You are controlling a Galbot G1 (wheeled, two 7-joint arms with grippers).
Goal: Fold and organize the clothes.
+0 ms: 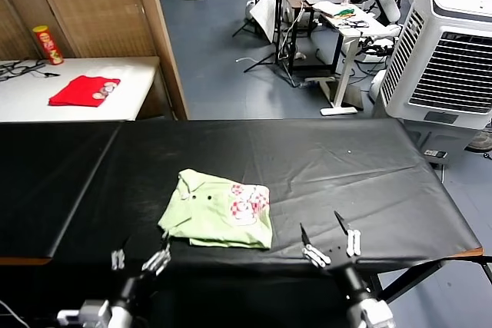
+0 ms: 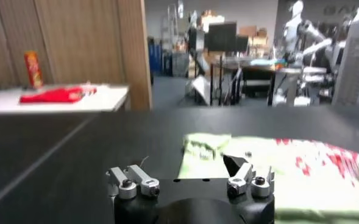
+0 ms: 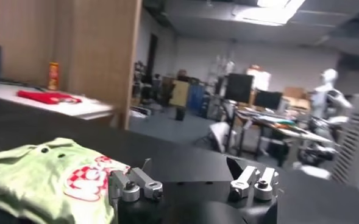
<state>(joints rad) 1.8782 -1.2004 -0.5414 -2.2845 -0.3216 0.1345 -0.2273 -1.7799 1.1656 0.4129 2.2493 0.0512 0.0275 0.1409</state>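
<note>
Low in the frame's right half, my right tool (image 1: 332,241) hangs with jaws spread and empty, just right of the shirt (image 1: 221,210). My left tool (image 1: 140,256), also spread, waits lower left. Folded on the black table (image 1: 323,167), the shirt looks finished; next I would only square it.

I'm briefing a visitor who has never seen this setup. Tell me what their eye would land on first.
The pale green shirt stands out first: it lies folded on the black table, collar and red-and-white checkered print facing up. Just at the near edge, the left end effector and the right end effector sit open on either side of it, touching nothing. Farther back on the left, a small red garment lies on a white table.
</note>
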